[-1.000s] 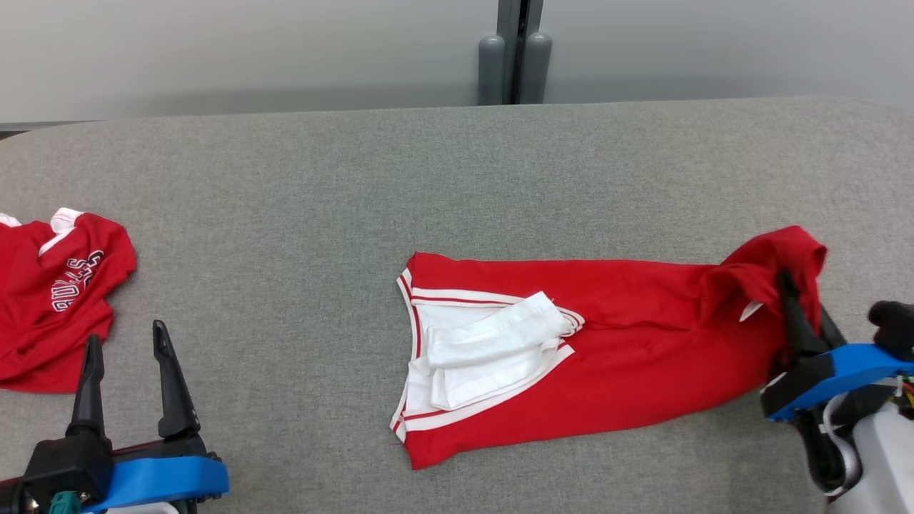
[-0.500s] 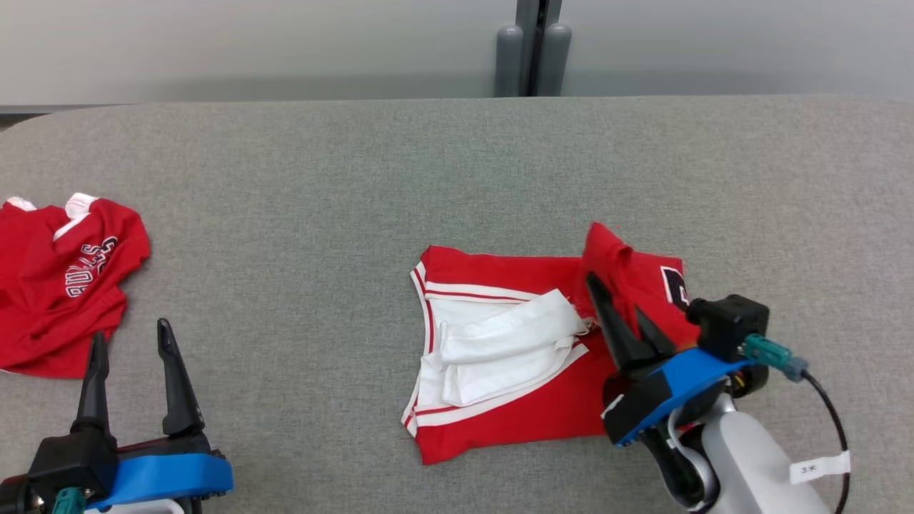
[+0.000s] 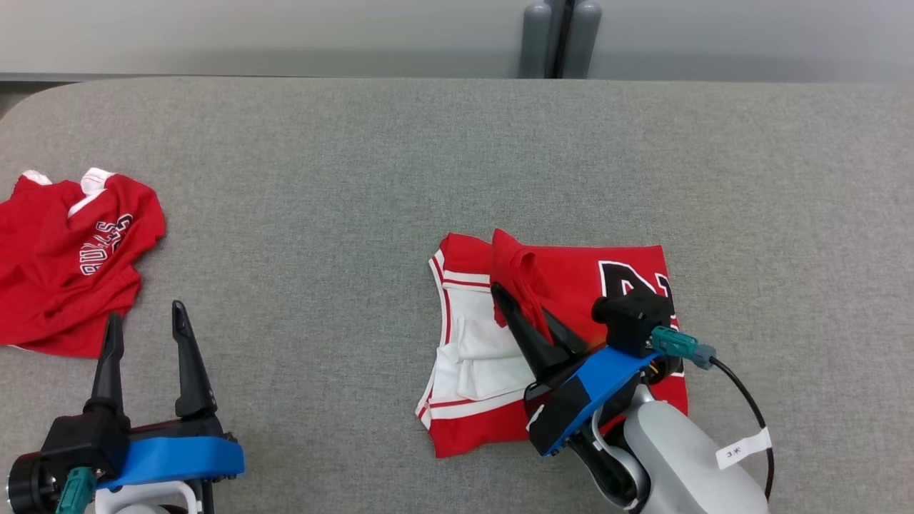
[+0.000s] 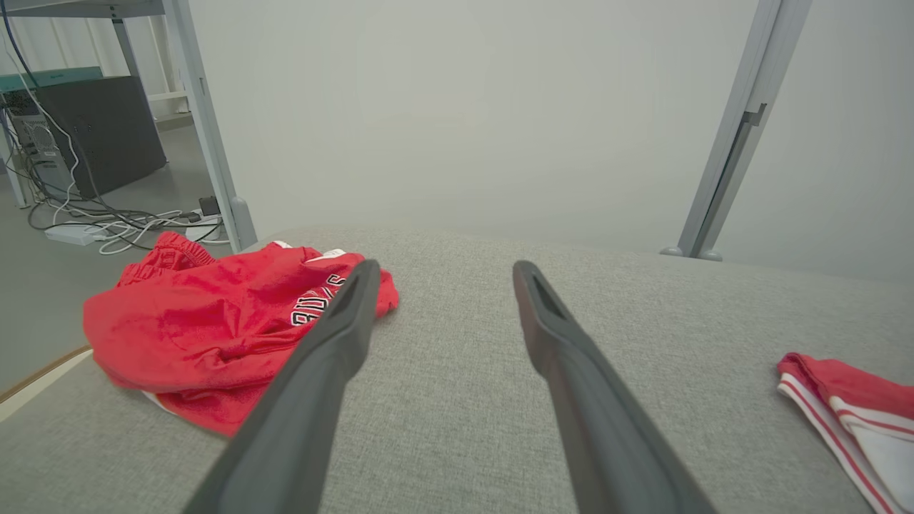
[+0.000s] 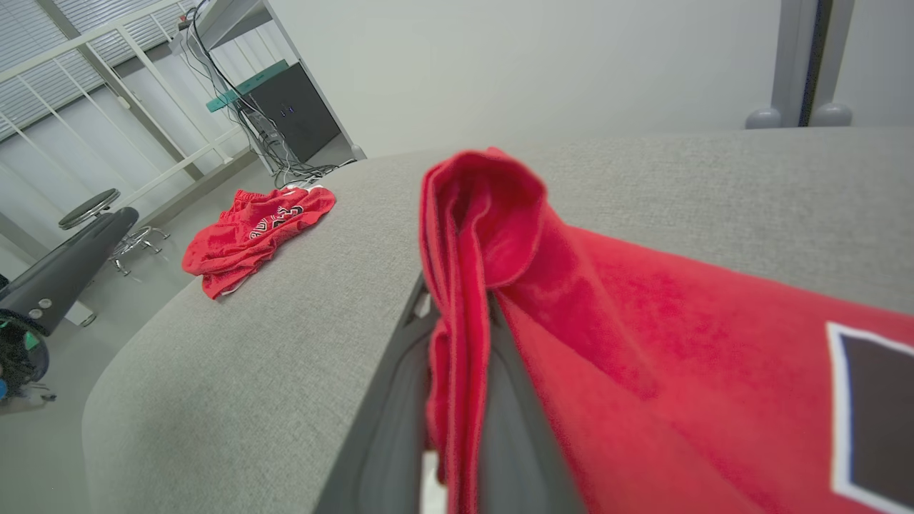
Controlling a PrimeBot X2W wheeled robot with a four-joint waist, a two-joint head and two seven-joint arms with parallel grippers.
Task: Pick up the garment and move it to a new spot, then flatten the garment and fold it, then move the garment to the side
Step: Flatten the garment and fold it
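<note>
— Right gripper (image 3: 520,300) is pinching a raised fold of the red knit garment with white trim (image 3: 571,275), which is lying half-folded at the middle of the grey fabric-covered table (image 3: 357,164), as the head camera is showing it. Left gripper (image 3: 145,312) is hovering at the near left, spread wide and carrying nothing, near a crumpled red lettered garment (image 3: 64,278).

— And from the left wrist?

— Left gripper (image 4: 444,270) is standing wide apart above the table, the crumpled piece lying to one side and the garment's white-striped edge (image 4: 842,400) showing at the far right.

— Right wrist?

— Right gripper (image 5: 460,307) is clamping a bunched fold of the garment (image 5: 471,214); cloth is trailing off to the right, bearing a dark number patch (image 5: 871,407).

— How should the fold go?

— Likely by carrying the edge low across to the white-trimmed side and lowering it before letting go, so the layers are landing square, not dragging.
</note>
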